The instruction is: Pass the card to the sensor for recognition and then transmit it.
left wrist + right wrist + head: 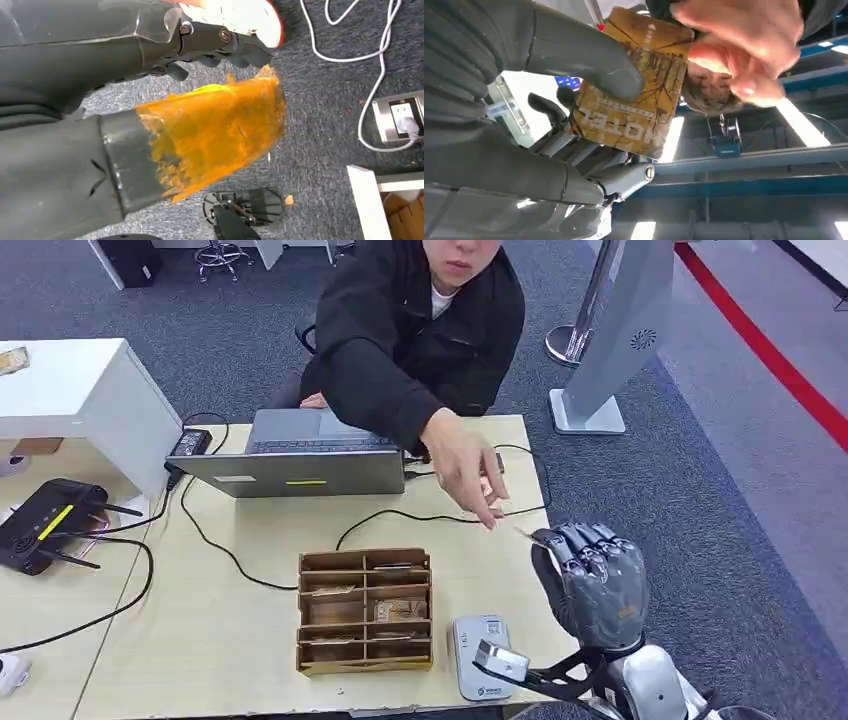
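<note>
Right hand [590, 580] raised off the table's right edge, thumb [589, 55] and fingers pinching a worn yellow-brown plastic card printed HOTEL [634, 95]. A person's hand [744, 55] is just short of the card's far edge. Left hand [200, 135] hangs over grey carpet, open. Near edge of the pale wooden table [250, 530]: white card sensor [480, 655], just beside a brown wooden compartment box [365, 610]. Farther back, grey laptop [300, 455].
</note>
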Action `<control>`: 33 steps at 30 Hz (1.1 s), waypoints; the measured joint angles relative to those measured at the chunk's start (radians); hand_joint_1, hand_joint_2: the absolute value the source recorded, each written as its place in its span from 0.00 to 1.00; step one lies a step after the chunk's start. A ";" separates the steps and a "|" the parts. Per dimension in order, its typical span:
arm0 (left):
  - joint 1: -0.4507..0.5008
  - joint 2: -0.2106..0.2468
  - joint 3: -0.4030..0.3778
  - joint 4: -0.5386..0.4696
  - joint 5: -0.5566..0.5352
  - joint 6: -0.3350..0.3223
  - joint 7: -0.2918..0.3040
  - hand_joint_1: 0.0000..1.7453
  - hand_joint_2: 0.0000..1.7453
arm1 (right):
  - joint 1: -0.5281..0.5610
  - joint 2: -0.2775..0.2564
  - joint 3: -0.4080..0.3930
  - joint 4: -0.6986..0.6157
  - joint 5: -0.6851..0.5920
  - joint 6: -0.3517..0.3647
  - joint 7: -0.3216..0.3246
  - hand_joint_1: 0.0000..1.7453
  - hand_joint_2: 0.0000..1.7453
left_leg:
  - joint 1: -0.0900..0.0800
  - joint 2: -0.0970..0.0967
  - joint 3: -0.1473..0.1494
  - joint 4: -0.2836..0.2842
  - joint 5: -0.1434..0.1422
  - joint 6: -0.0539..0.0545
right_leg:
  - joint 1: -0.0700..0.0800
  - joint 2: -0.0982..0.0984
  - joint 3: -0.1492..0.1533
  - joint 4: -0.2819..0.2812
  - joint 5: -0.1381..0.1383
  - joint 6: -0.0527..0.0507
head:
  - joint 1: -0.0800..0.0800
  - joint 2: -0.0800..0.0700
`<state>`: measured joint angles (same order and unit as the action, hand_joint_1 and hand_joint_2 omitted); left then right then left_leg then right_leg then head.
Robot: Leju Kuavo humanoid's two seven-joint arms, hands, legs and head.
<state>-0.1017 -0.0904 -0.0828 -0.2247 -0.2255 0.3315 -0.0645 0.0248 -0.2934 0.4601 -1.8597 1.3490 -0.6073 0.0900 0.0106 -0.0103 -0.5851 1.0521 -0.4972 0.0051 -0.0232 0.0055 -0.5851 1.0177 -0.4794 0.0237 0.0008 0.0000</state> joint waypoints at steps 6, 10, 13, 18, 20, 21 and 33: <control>0.000 -0.003 0.000 0.000 -0.002 0.000 -0.001 0.00 0.00 | 0.006 0.000 0.009 -0.002 -0.126 0.005 -0.049 1.00 1.00 | 0.000 0.000 0.000 0.000 0.000 0.000 | 0.000 0.000 0.000 0.000 0.000 0.000 | 0.000 0.000; 0.002 -0.003 0.000 0.000 -0.002 0.004 -0.010 0.00 0.00 | 0.025 0.002 0.021 -0.018 -0.293 0.045 -0.113 1.00 1.00 | 0.000 0.000 0.000 0.000 0.000 0.000 | 0.000 0.000 0.000 0.000 0.000 0.000 | 0.000 0.000; 0.006 -0.003 0.001 0.000 -0.002 0.007 -0.013 0.00 0.00 | 0.048 0.006 0.031 -0.035 -0.379 0.074 -0.148 1.00 1.00 | 0.000 0.000 0.000 0.000 0.000 0.000 | 0.000 0.000 0.000 0.000 0.000 0.000 | 0.000 0.000; 0.014 -0.002 0.006 0.000 -0.002 0.011 -0.023 0.00 0.00 | 0.090 0.019 0.042 -0.060 -0.482 0.125 -0.182 1.00 1.00 | 0.000 0.000 0.000 0.000 0.000 0.000 | 0.000 0.000 0.000 0.000 0.000 0.000 | 0.000 0.000; 0.017 -0.002 0.009 0.000 -0.002 0.016 -0.026 0.00 0.00 | 0.106 0.025 0.044 -0.068 -0.515 0.145 -0.191 1.00 1.00 | 0.000 0.000 0.000 0.000 0.000 0.000 | 0.000 0.000 0.000 0.000 0.000 0.000 | 0.000 0.000; 0.018 -0.002 0.010 0.000 -0.001 0.016 -0.028 0.00 0.00 | 0.113 0.027 0.045 -0.071 -0.523 0.149 -0.194 1.00 1.00 | 0.000 0.000 0.000 0.000 0.000 0.000 | 0.000 0.000 0.000 0.000 0.000 0.000 | 0.000 0.000; 0.028 -0.004 0.026 0.000 -0.002 0.021 -0.042 0.00 0.00 | 0.168 0.047 0.054 -0.084 -0.689 0.223 -0.183 1.00 1.00 | 0.000 0.000 0.000 0.000 0.000 0.000 | 0.000 0.000 0.000 0.000 0.000 0.000 | 0.000 0.000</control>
<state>-0.0735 -0.0942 -0.0568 -0.2247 -0.2270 0.3525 -0.1064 0.1930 -0.2468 0.5142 -1.9432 0.6603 -0.3845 -0.0931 0.0106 -0.0104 -0.5853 1.0521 -0.4973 0.0051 -0.0231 0.0053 -0.5852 1.0177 -0.4797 0.0237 0.0008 0.0000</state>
